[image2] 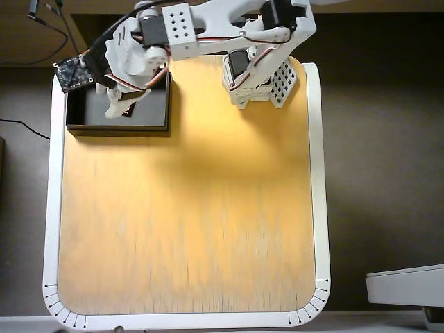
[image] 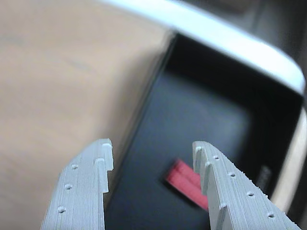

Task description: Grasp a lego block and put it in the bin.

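- The shallow rectangular black box with thin walls, the bin [image2: 118,125], sits at the far left corner of the pale wooden surface [image2: 187,222] in the overhead view, its long side running along that surface's far edge.
- The small red rectangular plastic lego block [image: 184,182] lies flat on the bin's dark grey floor in the wrist view, partly hidden behind the right grey finger; the picture is blurred and its studs cannot be made out.
- The white arm's jaws [image: 152,155] hang above the bin with a small gap between them, holding nothing; the block lies below them, clear of both fingers.
- In the wrist view the left finger hangs over the bin's near wall and the wood beside it, while the right finger hangs over the bin's floor.
- In the overhead view the jaws [image2: 119,105] point nearly level across the bin from its far side, and the block cannot be seen there.
- The white rim [image2: 50,208] bordering the surface passes just beside the bin's left wall in the overhead view.
- The arm's white base [image2: 260,87] stands on the surface well to the right of the bin, near the far edge.
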You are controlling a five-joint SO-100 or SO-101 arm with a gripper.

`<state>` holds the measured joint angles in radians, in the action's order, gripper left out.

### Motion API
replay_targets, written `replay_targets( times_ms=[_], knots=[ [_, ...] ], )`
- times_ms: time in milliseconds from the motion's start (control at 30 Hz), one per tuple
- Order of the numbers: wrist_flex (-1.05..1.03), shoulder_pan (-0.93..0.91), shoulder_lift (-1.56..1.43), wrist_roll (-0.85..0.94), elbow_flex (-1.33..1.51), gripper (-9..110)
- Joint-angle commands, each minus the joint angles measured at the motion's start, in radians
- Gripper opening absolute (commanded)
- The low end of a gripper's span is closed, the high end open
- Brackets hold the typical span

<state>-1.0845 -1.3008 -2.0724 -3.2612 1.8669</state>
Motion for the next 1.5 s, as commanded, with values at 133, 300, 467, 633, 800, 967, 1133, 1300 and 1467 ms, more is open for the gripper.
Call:
replay_targets(
  times_ms=[133, 300, 467, 633, 800, 967, 1133, 1300, 1467],
  knots=[
    [0.212, 0.25, -0.233, 0.235, -0.11, 1],
    [0.25, 0.414, -0.324, 0.264, -0.11, 1],
    [0.25, 0.604, -0.379, 0.256, -0.109, 1],
    [0.249, 0.793, -0.393, 0.23, -0.106, 0],
    [0.25, 0.997, -0.436, 0.183, 0.005, 0],
    [0.319, 1.15, -0.609, 0.109, 0.293, 0],
    [0.356, 1.253, -0.796, 0.086, 0.571, 0],
    [0.359, 1.31, -0.92, 0.06, 0.792, 0],
    [0.36, 1.328, -1.028, 0.055, 0.966, 0]
  ],
)
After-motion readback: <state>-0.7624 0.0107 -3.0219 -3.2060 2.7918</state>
